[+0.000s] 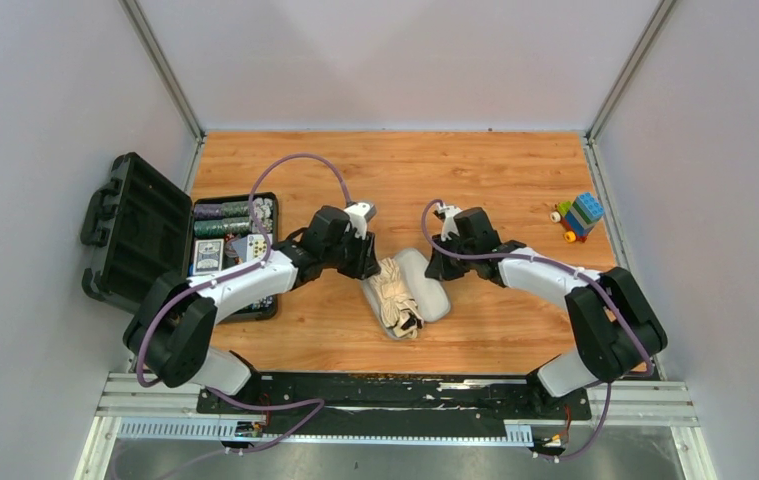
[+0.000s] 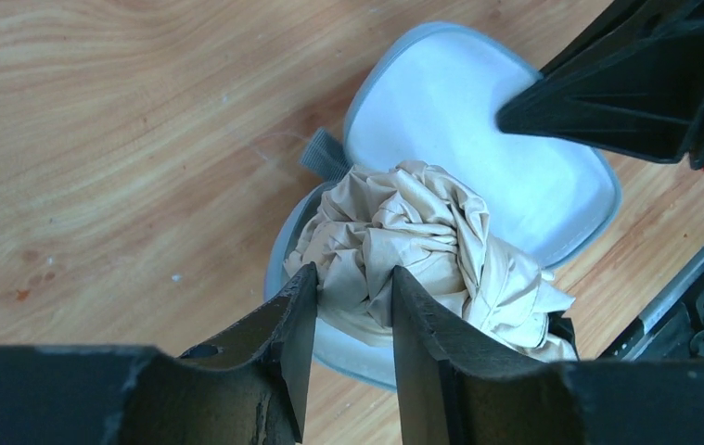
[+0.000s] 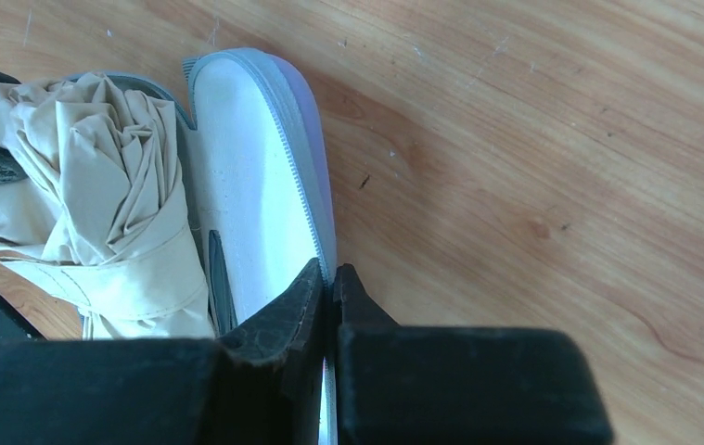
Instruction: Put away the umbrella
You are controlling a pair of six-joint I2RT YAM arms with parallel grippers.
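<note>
Left tool (image 2: 353, 271): about half shut. Its two fingers press a fold of the umbrella (image 2: 422, 232) cloth from both sides.
Umbrella: right at the left tool's tips. It is a crumpled tan bundle that lies in one half of the open case (image 2: 459, 120).
Long way: from the left tool's tips the umbrella runs on ahead and off to that tool's right.
Right tool (image 3: 329, 269): shut tight on the rim of the case's other half. That half lies open, with its white inside facing up.
From the right tool: the umbrella is just to its left. It lies side by side with the open half and points the same way, away from the tool.
Nearer arm: the left one, since it touches the umbrella. The right one touches only the case.
Next move, I think: the right tool swings its half over to its left to cover the umbrella.
In the way: the left tool sits where that half would come down. Some cloth puffs up over the rim and could get caught.
Table (image 2: 97, 139): bare wood all around the case.
Far off: a black box (image 1: 145, 235) lies well behind the left tool. Toy blocks (image 1: 580, 215) lie well behind the right tool.
</note>
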